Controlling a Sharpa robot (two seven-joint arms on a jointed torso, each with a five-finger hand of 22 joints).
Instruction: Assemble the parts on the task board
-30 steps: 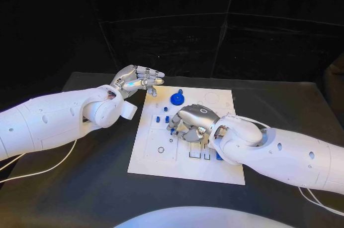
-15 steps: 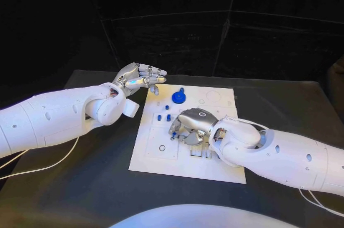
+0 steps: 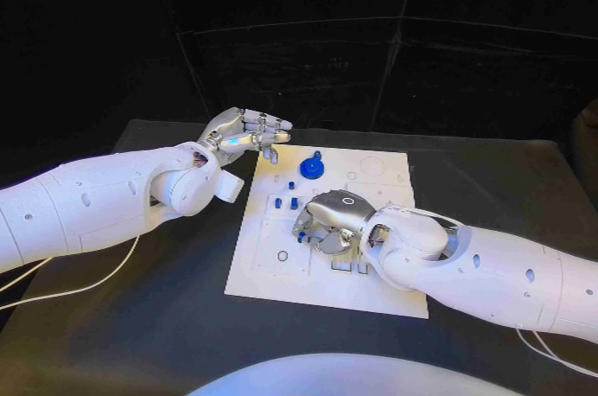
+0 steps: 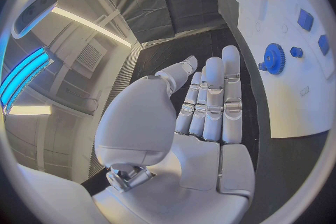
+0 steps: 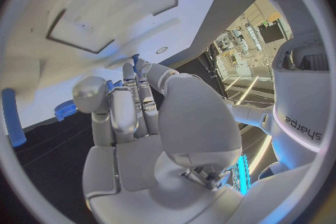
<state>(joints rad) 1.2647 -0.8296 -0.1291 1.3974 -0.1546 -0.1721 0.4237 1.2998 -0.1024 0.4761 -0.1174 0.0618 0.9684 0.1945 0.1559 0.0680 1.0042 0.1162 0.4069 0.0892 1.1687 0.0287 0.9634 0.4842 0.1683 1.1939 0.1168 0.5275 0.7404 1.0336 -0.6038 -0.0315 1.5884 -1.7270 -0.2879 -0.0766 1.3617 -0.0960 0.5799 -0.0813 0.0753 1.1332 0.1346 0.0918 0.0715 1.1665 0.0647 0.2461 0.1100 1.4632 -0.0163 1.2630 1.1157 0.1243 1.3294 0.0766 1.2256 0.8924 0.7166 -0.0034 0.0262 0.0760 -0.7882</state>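
The white task board (image 3: 281, 279) lies in the middle of the black table. A blue gear (image 3: 312, 167) stands near its far edge, also seen in the left wrist view (image 4: 273, 59). Two small blue parts (image 3: 284, 203) stand in the board to the left of my right hand (image 3: 334, 223). That hand hovers low over the board's middle with its fingers curled down. In the right wrist view, the fingertips pinch a small blue part (image 5: 133, 59). My left hand (image 3: 243, 132) hangs above the board's far left corner, its fingers (image 4: 213, 95) held straight with nothing in them.
Another small blue part stands near the gear. Bare black table (image 3: 149, 309) runs round the board on all sides, with a dark curtain behind. A white cable (image 3: 75, 288) trails under my left arm.
My right hand has slid a little toward the board's near edge, staying low with its part. The left hand has hardly moved.
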